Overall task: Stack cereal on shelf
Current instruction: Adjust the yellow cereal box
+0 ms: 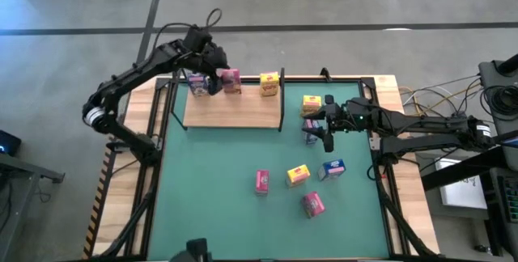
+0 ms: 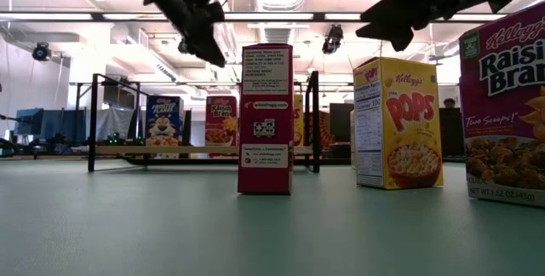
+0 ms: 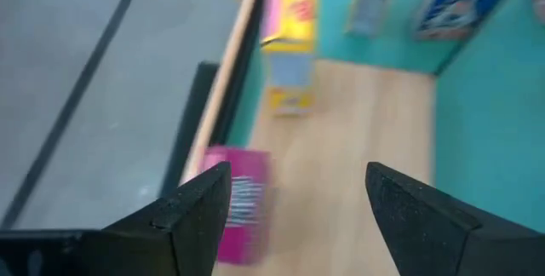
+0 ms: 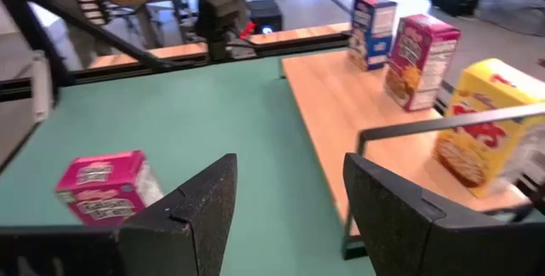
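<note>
The shelf, a light-wood panel with black posts, lies at the table's far left. A blue cereal box, a pink one and a yellow one stand in a row along its far edge. My left gripper hovers open above the shelf, between the blue and pink boxes, with the pink box beside one finger and nothing between the fingers. My right gripper hangs open over the mat right of the shelf, near a yellow box and a blue box.
More cereal boxes stand on the green mat toward the near middle: a pink one, a yellow one, a blue one and another pink one. The near left of the mat is bare.
</note>
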You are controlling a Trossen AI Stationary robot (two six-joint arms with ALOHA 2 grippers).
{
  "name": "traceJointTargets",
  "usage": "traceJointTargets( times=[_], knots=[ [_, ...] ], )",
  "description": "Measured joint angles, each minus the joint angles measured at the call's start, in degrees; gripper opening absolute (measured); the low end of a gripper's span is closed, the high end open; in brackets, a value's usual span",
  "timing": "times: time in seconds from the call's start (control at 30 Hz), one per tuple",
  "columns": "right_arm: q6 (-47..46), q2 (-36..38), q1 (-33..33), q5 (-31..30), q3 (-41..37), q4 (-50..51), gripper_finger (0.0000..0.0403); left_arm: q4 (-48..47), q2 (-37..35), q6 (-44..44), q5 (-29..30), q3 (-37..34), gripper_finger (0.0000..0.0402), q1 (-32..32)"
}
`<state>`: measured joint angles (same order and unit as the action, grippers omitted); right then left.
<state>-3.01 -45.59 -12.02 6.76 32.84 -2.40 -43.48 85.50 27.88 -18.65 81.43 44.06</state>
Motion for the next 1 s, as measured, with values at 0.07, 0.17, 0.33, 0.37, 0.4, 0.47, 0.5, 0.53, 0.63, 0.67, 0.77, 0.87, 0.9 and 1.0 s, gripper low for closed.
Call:
traceJointTargets(
  times=[0.07,0.17,0.33,0.37,0.4,0.47,0.5,0.53,0.63,0.67,0.77,0.87,0.9,1.0],
  knots=[
    [-0.01,-0.71,0.00,-0.98,0.00,-0.06,0.0196,1.98,-2.31,-0.74,-0.56,-2.43,0.0255,-1.74],
    [-0.22,-2.40,0.01,-1.00,0.00,-2.28,0.0173,8.11,-6.24,-2.63,-0.58,-8.07,0.0255,-4.94],
    [-0.39,-6.61,0.01,-3.16,2.11,-5.42,0.0115,19.03,-13.33,-5.73,-0.24,-19.80,0.0255,-10.08],
    [-0.48,-7.64,0.01,-4.30,2.90,-5.56,0.0101,21.73,-14.89,-6.24,-0.10,-22.30,0.0255,-10.78],
    [-0.50,-8.69,0.01,-5.47,3.70,-5.58,0.0088,24.38,-16.33,-6.66,-0.05,-24.66,0.0255,-11.36],
    [-0.41,-11.01,-0.02,-7.20,5.73,-5.12,0.0062,29.63,-19.24,-8.10,0.14,-29.34,0.0255,-12.16],
    [-0.31,-12.21,-0.09,-7.30,6.94,-4.68,0.0050,31.96,-20.70,-9.06,0.19,-31.49,0.0255,-12.36],
    [-0.08,-13.45,-0.17,-7.34,8.32,-4.15,0.0039,34.42,-22.23,-10.18,0.23,-33.58,0.0255,-12.44],
    [0.18,-17.02,-0.83,-7.28,13.65,-0.60,0.0014,41.38,-26.84,-13.03,0.78,-39.05,0.0255,-12.46],
    [0.31,-18.36,-1.15,-7.28,15.79,1.25,0.0012,43.13,-28.46,-13.66,1.83,-40.72,0.0255,-12.44],
    [0.72,-22.71,-2.36,-7.34,22.72,8.30,0.0009,47.21,-32.71,-15.31,5.88,-44.87,0.0255,-12.46],
    [1.71,-27.37,-3.62,-7.34,30.39,15.72,0.0009,49.04,-36.88,-15.53,8.01,-47.85,0.0255,-12.46],
    [2.42,-28.97,-4.07,-7.32,32.98,18.23,0.0009,49.47,-37.98,-15.37,8.26,-48.53,0.0255,-12.44],
    [4.12,-34.11,-5.42,-7.30,40.68,25.67,0.0009,50.13,-41.05,-15.04,8.25,-49.72,0.0255,-12.46]
  ],
)
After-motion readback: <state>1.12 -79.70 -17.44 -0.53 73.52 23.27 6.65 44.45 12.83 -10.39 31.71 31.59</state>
